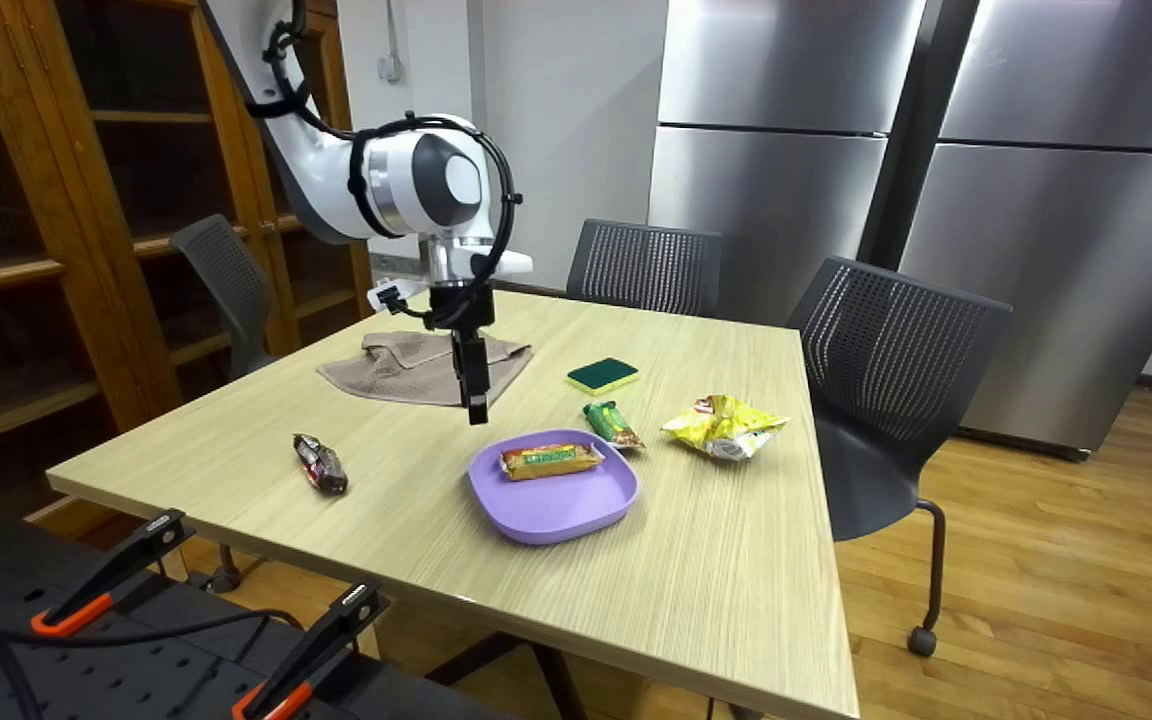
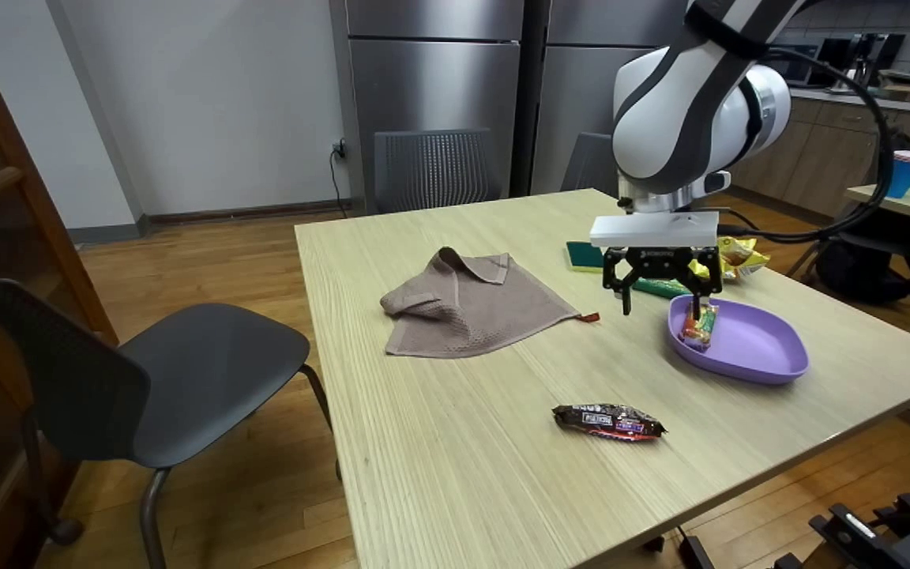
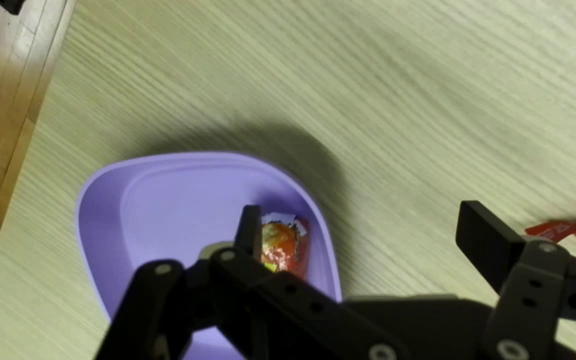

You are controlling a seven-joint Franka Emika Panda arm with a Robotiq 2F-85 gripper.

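My gripper (image 2: 661,310) hangs above the table with its jaws wide apart and nothing between them. A purple plate (image 1: 556,510) lies below and to one side of it. On the plate rests a gold and red wrapped snack bar (image 1: 550,460), seen in both exterior views. In the wrist view one of the fingers (image 3: 250,227) partly covers that snack bar (image 3: 283,245), while the other finger is over bare wood, near a red strip (image 3: 558,230) at the right edge. No finger touches the bar, as the fingertips are higher than it.
A dark wrapped bar (image 2: 609,421) lies apart on the table. A brown towel (image 2: 479,312) is spread rumpled beside the gripper. Behind the plate are a green packet (image 1: 613,425), a green-yellow sponge (image 1: 602,376) and a crumpled yellow bag (image 1: 724,427). Chairs (image 1: 896,400) surround the table.
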